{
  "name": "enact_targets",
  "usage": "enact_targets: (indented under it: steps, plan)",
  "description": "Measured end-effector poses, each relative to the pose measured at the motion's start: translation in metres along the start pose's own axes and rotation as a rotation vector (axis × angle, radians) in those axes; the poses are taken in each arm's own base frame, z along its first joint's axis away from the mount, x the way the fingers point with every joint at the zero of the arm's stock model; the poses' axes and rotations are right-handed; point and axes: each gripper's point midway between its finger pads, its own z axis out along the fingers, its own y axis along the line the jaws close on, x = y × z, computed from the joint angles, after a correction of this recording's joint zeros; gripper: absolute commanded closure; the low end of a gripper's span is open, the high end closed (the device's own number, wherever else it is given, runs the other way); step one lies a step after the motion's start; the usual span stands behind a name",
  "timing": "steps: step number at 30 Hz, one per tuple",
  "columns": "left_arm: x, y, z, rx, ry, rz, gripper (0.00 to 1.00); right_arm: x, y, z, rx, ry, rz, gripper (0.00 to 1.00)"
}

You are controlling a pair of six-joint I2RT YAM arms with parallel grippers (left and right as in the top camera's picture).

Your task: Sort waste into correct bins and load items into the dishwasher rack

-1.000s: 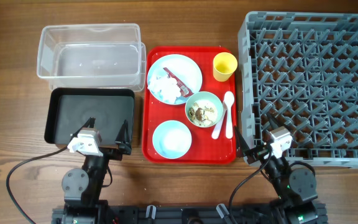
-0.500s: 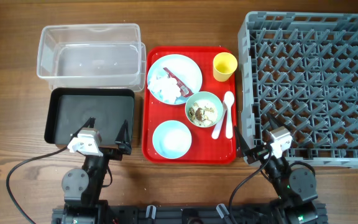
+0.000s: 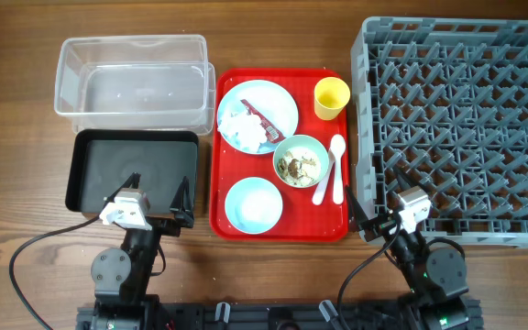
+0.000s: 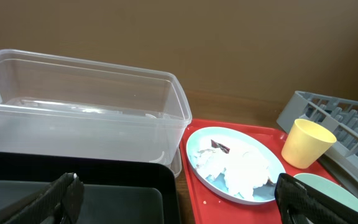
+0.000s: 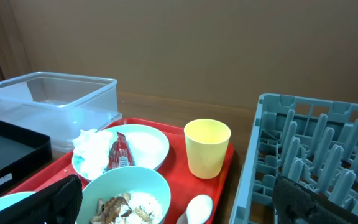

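My left arm is folded low at the near edge of the table (image 3: 16,229). My left gripper (image 3: 159,190) hangs over the near edge of the black tray (image 3: 136,156), with its fingers spread wide and holding nothing. Behind this tray, toward the far edge, stands the clear tub (image 3: 131,39). In the middle lies the red tray (image 3: 218,137). At its far left corner is the blue plate (image 3: 280,99) with the crumpled tissue (image 3: 244,130) and the red wrapper (image 3: 264,119). At the far right corner is the yellow cup (image 3: 331,96). In the centre is the green bowl (image 3: 312,143) with food scraps (image 3: 296,167), at the near edge the blue bowl (image 3: 253,203), and along the right edge the two white spoons (image 3: 335,170). My right arm is folded in the same manner. My right gripper (image 3: 374,194) sits between the tray's near right corner and the grey rack (image 3: 466,119), also wide and empty. Compared with one second before, nothing has moved, neither the arms nor the things.
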Motion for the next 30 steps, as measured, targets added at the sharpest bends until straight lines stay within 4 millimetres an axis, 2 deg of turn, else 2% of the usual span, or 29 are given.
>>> enact_targets:
  steps: [27,30]
  plan:
    - [0.0000,-0.0001,0.0000,0.001,0.000,0.000,0.00,-0.0013,0.0002,0.0000,-0.001,-0.005,0.000,0.00]
    - [0.0001,-0.0015,0.0000,0.009,0.001,0.000,0.00,-0.0090,0.0037,-0.0002,-0.021,-0.037,-0.003,0.00]
